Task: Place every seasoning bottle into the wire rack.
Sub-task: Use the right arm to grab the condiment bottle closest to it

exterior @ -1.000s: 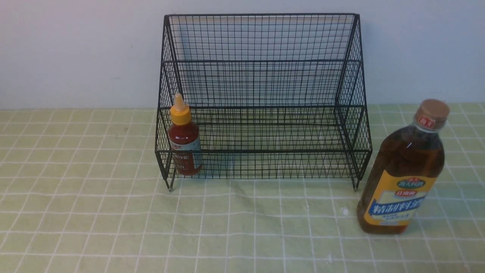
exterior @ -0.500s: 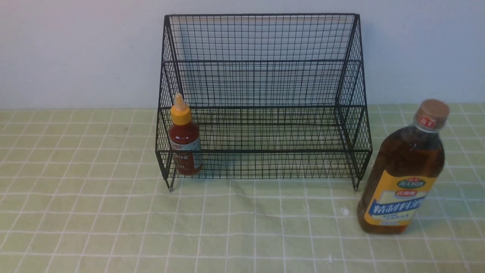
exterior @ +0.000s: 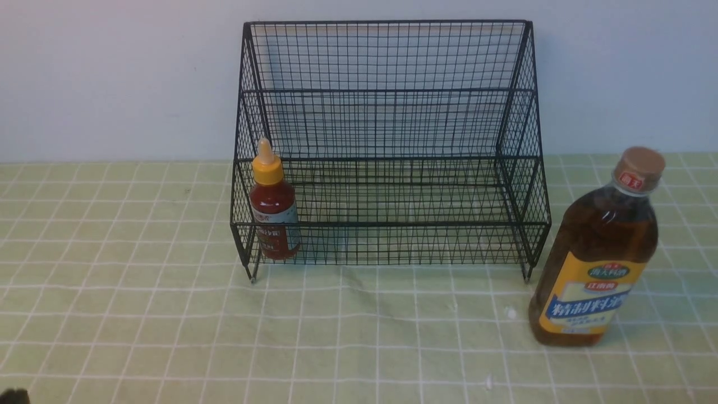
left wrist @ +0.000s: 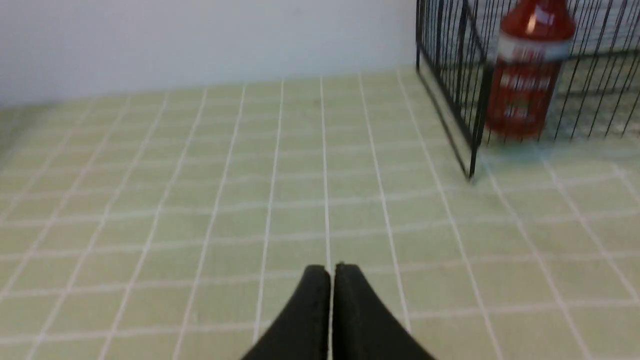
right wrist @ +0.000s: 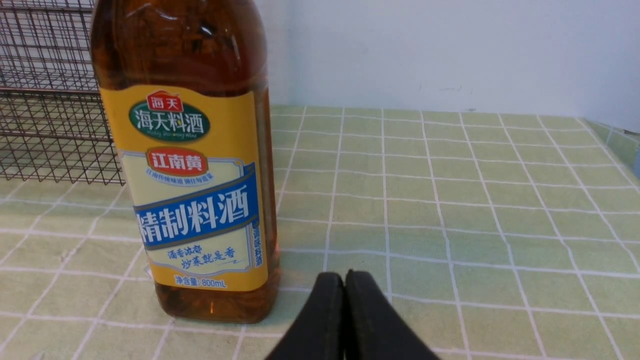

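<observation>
The black wire rack (exterior: 392, 112) stands at the back against the wall. The small red-sauce bottle (exterior: 273, 207) with its yellow nozzle cap stands upright inside the rack's lower tier, at its left end. It also shows behind the wires in the left wrist view (left wrist: 525, 75). The tall brown-liquid bottle (exterior: 597, 264) with its tan cap stands upright on the cloth, just right of the rack's front right foot. My left gripper (left wrist: 331, 267) is shut and empty, low over the cloth, well short of the rack. My right gripper (right wrist: 344, 274) is shut and empty, above the cloth in front of the brown bottle.
A green checked tablecloth (exterior: 359, 336) covers the table, with a white wall behind. The table's right edge (right wrist: 612, 135) lies beyond the brown bottle. A dark tip of my left arm (exterior: 14, 396) shows in the front view's bottom left corner.
A dark tip of my left arm has come into the front view's bottom left corner. The bottles and the rack have not moved.
</observation>
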